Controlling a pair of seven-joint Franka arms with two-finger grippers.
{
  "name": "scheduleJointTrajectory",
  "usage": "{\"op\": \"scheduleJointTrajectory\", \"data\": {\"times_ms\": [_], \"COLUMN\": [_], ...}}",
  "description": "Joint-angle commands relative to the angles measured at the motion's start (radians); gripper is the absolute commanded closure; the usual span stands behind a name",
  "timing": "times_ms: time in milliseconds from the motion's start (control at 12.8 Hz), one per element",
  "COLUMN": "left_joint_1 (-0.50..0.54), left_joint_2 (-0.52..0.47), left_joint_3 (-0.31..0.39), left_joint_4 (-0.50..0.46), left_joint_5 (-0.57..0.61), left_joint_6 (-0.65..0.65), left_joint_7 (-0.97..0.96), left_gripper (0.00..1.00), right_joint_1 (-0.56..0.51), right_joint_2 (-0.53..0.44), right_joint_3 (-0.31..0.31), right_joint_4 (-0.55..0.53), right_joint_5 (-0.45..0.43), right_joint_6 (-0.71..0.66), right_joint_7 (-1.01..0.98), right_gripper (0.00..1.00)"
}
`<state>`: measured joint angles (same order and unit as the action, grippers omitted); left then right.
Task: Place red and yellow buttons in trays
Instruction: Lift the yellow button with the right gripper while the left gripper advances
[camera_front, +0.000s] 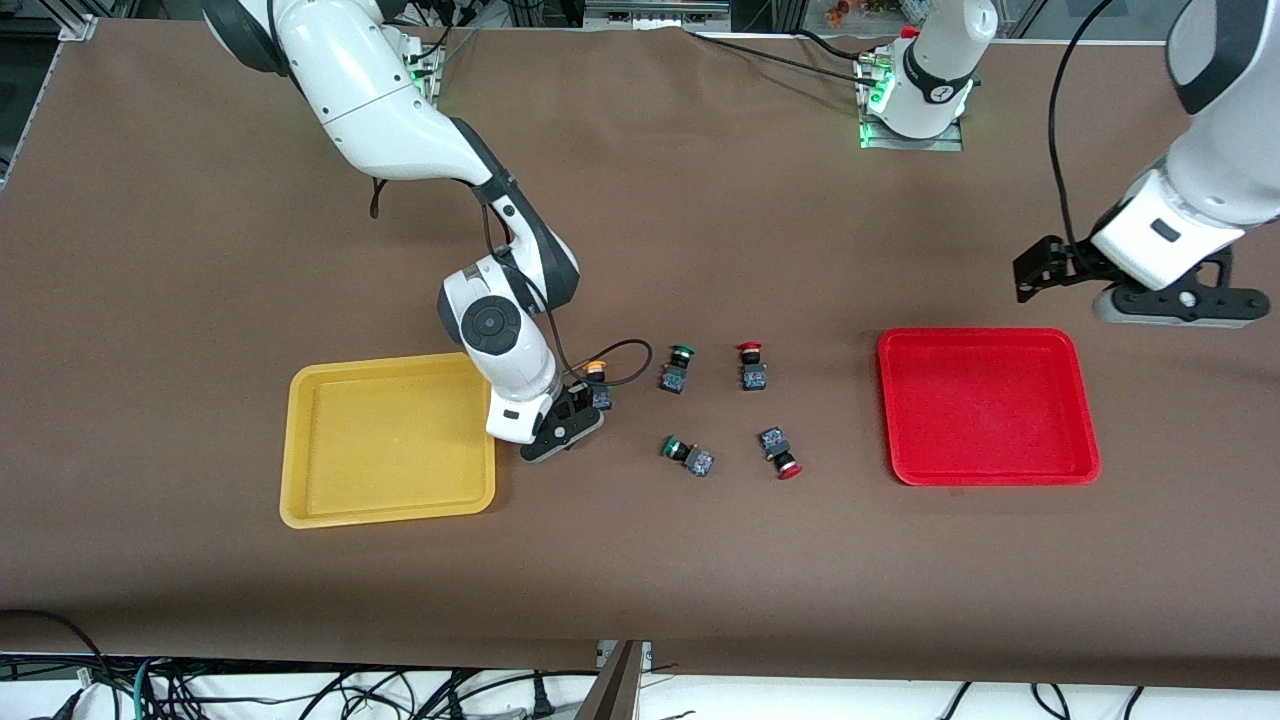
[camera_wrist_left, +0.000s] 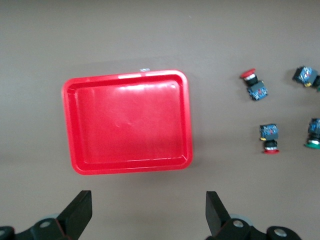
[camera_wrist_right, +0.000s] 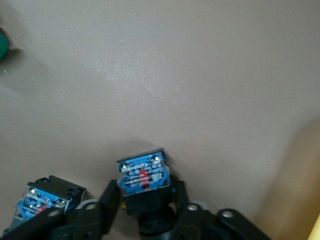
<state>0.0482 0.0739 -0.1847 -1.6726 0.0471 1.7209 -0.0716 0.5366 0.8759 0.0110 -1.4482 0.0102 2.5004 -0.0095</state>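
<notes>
Step in hand: your right gripper (camera_front: 578, 412) is down at table level just beside the yellow tray (camera_front: 388, 440), fingers pinched on a button (camera_wrist_right: 144, 182) — cap colour hidden in the grip; one yellow button (camera_front: 597, 380) sits beside it.
Next move: you likely lift straight up, carry over the yellow tray's rim, then release.
Left gripper (camera_front: 1060, 270): spread wide, moving by the red tray (camera_front: 987, 405) near the table's edge at the left arm's end.
Red buttons (camera_front: 752, 365): two on the table's middle, untouched.
Writing: blue label on the held body — unreadable.
</notes>
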Motion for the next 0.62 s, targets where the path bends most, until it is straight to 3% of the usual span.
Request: {"op": "scheduleJointTrajectory", "data": {"times_ms": [0,234,547], "left_joint_1": [-0.002,-0.028,-0.157], "left_joint_2": [0.099,0.254,0.417], "left_joint_3": [-0.051,-0.087,-0.087], "left_joint_4": [0.027,0.031,0.002], "left_joint_5": [-0.019,-0.018,-0.001], "left_joint_6": [-0.006,0.15,0.386], "left_joint_7": [-0.004,-0.042,-0.371], "left_gripper": [0.0,0.0,0.0], "right_joint_1": [-0.007,-0.059,-0.176], "right_joint_2": [0.002,-0.061,-0.071], "right_joint_3": [-0.005,-0.003,-0.005], "right_joint_4": [0.028,0.043,0.121], "right_joint_5": [0.007,0.014,0.016], "right_joint_6": [-0.012,-0.154,-0.31], "right_joint_7": [-0.024,-0.096,-0.292], "right_gripper": [0.74,0.74,0.74]}}
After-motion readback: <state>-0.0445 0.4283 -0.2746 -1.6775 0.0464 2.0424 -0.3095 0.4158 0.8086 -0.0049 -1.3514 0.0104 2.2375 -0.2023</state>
